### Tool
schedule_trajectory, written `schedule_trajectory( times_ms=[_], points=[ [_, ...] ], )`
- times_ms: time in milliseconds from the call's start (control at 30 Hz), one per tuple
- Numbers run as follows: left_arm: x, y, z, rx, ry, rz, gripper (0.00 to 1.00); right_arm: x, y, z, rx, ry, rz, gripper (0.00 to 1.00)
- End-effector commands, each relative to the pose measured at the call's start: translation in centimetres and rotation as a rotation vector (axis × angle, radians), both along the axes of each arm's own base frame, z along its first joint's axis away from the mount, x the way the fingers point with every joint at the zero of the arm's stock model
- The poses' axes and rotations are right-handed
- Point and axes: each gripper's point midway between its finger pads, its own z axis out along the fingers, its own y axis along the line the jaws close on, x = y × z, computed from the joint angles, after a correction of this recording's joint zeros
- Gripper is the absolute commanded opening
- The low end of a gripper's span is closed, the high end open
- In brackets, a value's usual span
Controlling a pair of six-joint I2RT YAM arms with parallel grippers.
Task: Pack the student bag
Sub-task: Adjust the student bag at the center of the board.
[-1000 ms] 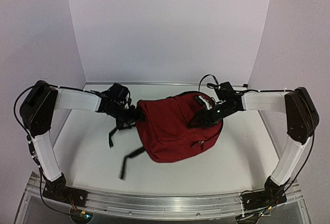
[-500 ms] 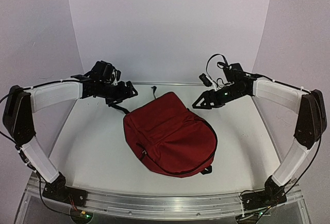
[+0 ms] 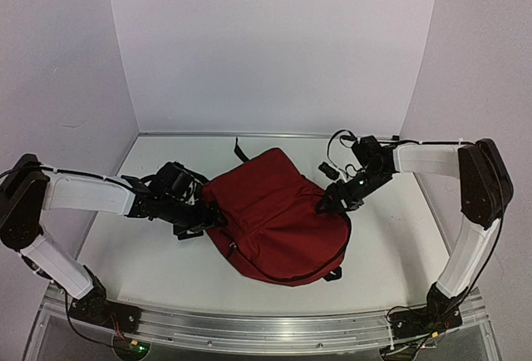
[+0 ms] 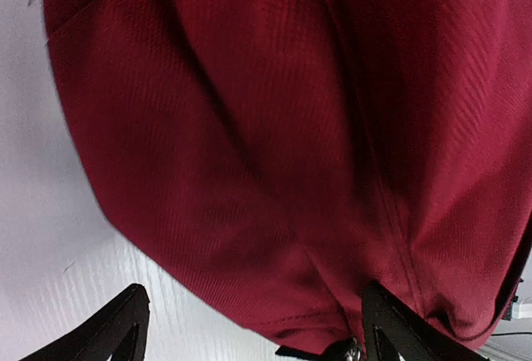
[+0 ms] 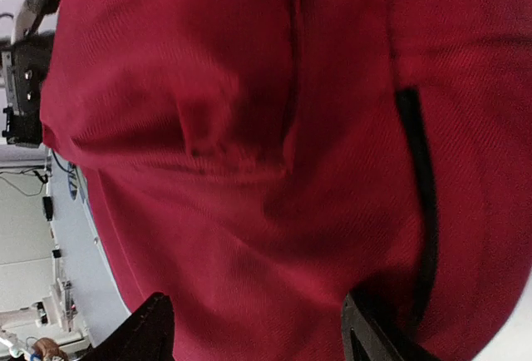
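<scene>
The student bag [image 3: 278, 228], dark red fabric, lies on the white table [image 3: 141, 269] between the two arms. My left gripper [image 3: 204, 217] sits low at the bag's left edge. In the left wrist view its fingers [image 4: 125, 328] stand wide apart, open, with the bag's rounded edge [image 4: 274, 128] filling the space ahead of them. My right gripper [image 3: 327, 205] rests over the bag's upper right side. In the right wrist view it is open, its fingertips [image 5: 151, 328] spread over the red fabric [image 5: 249, 170] near a black zipper strip [image 5: 420, 203].
A black strap [image 3: 241, 150] sticks out behind the bag, and a black buckle [image 3: 333, 274] shows at its near right corner. White walls [image 3: 266, 45] close in the back and sides. An aluminium rail [image 3: 249, 328] runs along the front.
One second ago the bag hung between the grippers. Half a second ago it lay on the table with both arms raised. Both arms have since dropped to its sides.
</scene>
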Motion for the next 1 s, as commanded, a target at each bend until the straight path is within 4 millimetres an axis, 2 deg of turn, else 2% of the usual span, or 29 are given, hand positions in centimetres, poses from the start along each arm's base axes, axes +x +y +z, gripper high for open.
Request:
schedule_trajectory(
  times_ms=[0, 67, 167, 233, 300, 433, 567, 700, 767, 867, 967],
  points=[
    [5.2, -4.6, 3.4, -0.131, -0.131, -0.021, 0.87, -3.5, 0.7, -1.0, 0.05, 0.117, 0.06, 0.62],
    [7.7, -6.3, 3.6, -0.139, -0.153, -0.053, 0.86, -3.1, 1.2, -1.0, 0.064, 0.126, 0.058, 0.57],
    [12.1, -6.8, 3.7, -0.183, -0.161, -0.051, 0.85, -1.1, 2.4, -0.5, 0.106, 0.118, 0.032, 0.54],
    [15.6, -5.8, 4.0, -0.251, -0.165, -0.013, 0.83, 0.2, 3.3, -0.2, 0.128, 0.096, 0.014, 0.54],
    [18.2, -4.8, 4.2, -0.303, -0.16, 0.013, 0.83, 0.7, 4.4, 0.0, 0.136, 0.099, 0.008, 0.56],
    [21.0, -3.9, 4.2, -0.283, -0.171, 0.022, 0.84, 0.2, 6.6, -0.1, 0.138, 0.098, 0.049, 0.61],
    [21.5, -2.7, 3.9, -0.256, -0.16, 0.039, 0.87, -1.2, 6.6, 0.5, 0.162, 0.104, 0.078, 0.66],
    [20.7, -1.9, 5.3, -0.245, -0.189, 0.01, 0.91, -2.5, 5.9, 1.7, 0.161, 0.053, 0.096, 0.68],
    [19.9, -1.6, 6.3, -0.234, -0.204, -0.007, 0.91, -2.2, 5.2, 2.9, 0.145, -0.007, 0.083, 0.68],
    [17.9, -0.3, 7.5, -0.208, -0.235, -0.01, 0.93, -1.3, 3.9, 6.4, 0.158, -0.111, 0.041, 0.73],
    [15.4, 1.2, 8.1, -0.175, -0.24, -0.012, 0.96, 0.8, 1.8, 9.1, 0.175, -0.17, -0.045, 0.79]
  ],
)
